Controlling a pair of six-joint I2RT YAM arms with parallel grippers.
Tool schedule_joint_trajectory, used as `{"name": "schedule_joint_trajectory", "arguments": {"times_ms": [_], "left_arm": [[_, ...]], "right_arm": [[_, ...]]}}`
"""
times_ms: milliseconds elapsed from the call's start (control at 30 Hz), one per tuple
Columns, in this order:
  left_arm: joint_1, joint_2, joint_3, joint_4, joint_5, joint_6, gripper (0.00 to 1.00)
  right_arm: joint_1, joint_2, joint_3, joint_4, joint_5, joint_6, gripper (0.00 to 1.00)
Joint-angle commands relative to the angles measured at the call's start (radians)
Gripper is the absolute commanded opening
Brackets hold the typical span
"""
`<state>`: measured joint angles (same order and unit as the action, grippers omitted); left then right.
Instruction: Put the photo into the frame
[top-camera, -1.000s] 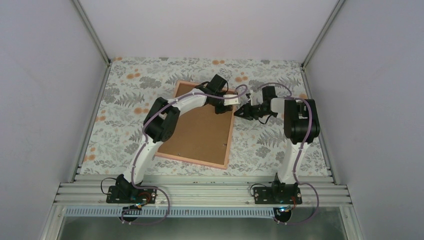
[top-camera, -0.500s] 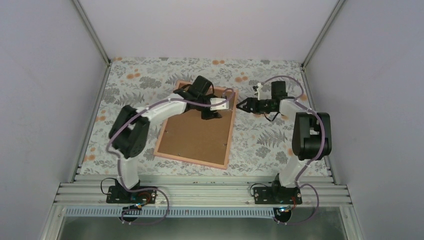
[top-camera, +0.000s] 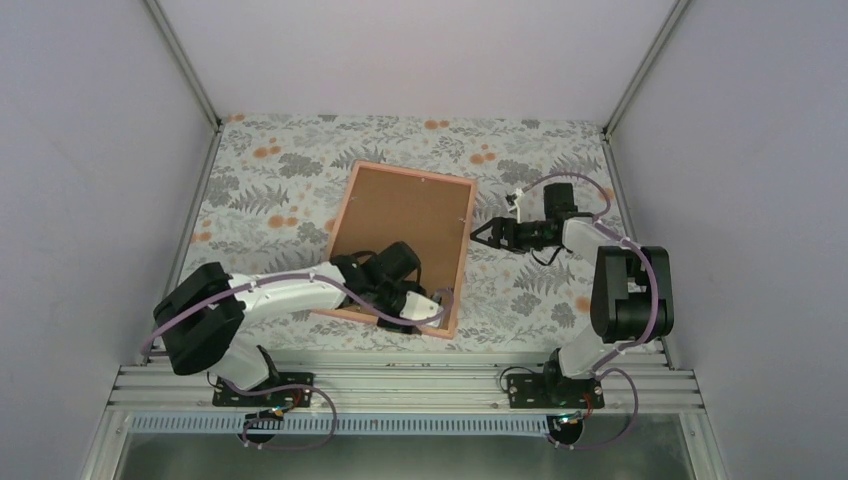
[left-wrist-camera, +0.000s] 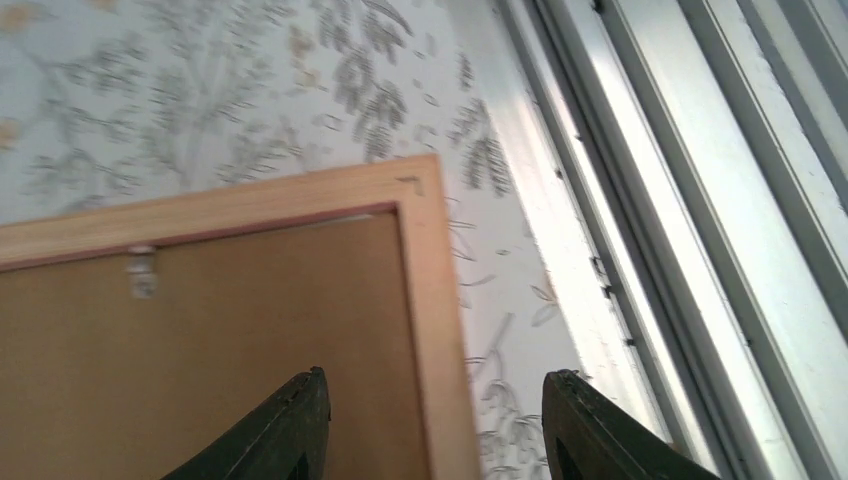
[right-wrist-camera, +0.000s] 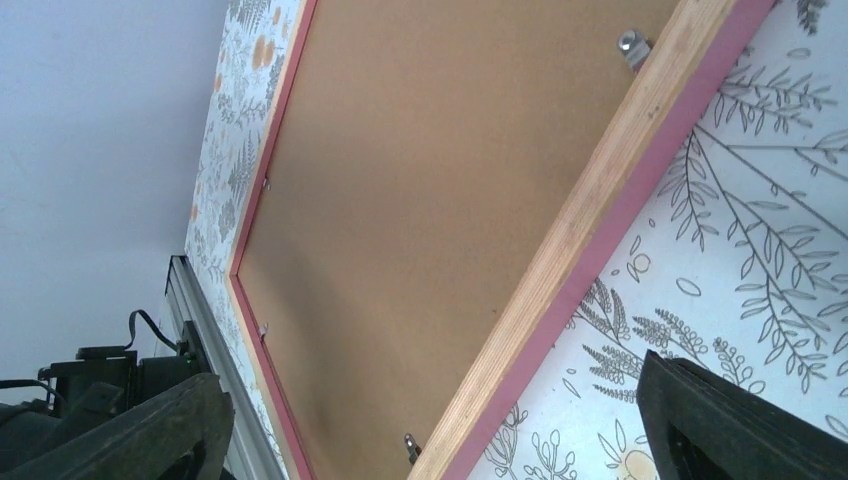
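Note:
The frame (top-camera: 465, 250) lies face down on the floral cloth, pink-edged, its back filled by a brown backing board (top-camera: 400, 225). The photo is out of view. My left gripper (top-camera: 436, 312) hovers open over the frame's near right corner. In the left wrist view its fingers straddle the frame's wooden edge (left-wrist-camera: 425, 270), with nothing held between them (left-wrist-camera: 438, 378). My right gripper (top-camera: 478, 234) stands open just right of the frame's right edge, pointing at it. The right wrist view shows that edge (right-wrist-camera: 600, 190) between the wide-spread fingers (right-wrist-camera: 430, 390), untouched.
Small metal tabs (right-wrist-camera: 630, 45) (left-wrist-camera: 140, 272) sit along the backing board's rim. The aluminium rail (top-camera: 400, 385) runs along the near table edge, close to the left gripper. Grey enclosure walls (top-camera: 90, 200) stand left, right and behind.
My left arm swept from the frame's far right corner down to its near right corner, and its gripper opened. My right gripper opened wide and drew slightly right of the frame.

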<state>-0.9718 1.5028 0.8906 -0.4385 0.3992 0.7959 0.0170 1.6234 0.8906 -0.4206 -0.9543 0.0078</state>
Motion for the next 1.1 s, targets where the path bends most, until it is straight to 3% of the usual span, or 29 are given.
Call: {"name": "schedule_joint_trajectory", "arguments": {"times_ms": [0, 300, 700, 967, 1067], "left_arm": [[-0.047, 0.013, -0.045, 0.060, -0.047, -0.040, 0.54], [-0.092, 0.115, -0.049, 0.130, -0.120, -0.067, 0.51], [-0.116, 0.168, -0.075, 0.132, -0.165, -0.070, 0.21], [-0.111, 0.115, 0.004, 0.094, -0.126, -0.143, 0.03], [-0.109, 0.089, 0.030, 0.093, -0.123, -0.170, 0.02]], "right_arm": [[-0.010, -0.017, -0.030, 0.010, -0.046, -0.018, 0.99], [-0.010, -0.003, -0.064, 0.039, -0.036, 0.001, 0.96], [-0.010, 0.027, -0.102, 0.077, -0.010, 0.038, 0.94], [-0.010, 0.094, -0.112, 0.100, -0.084, 0.076, 0.95], [-0.011, 0.131, -0.113, 0.104, -0.140, 0.092, 0.98]]}}
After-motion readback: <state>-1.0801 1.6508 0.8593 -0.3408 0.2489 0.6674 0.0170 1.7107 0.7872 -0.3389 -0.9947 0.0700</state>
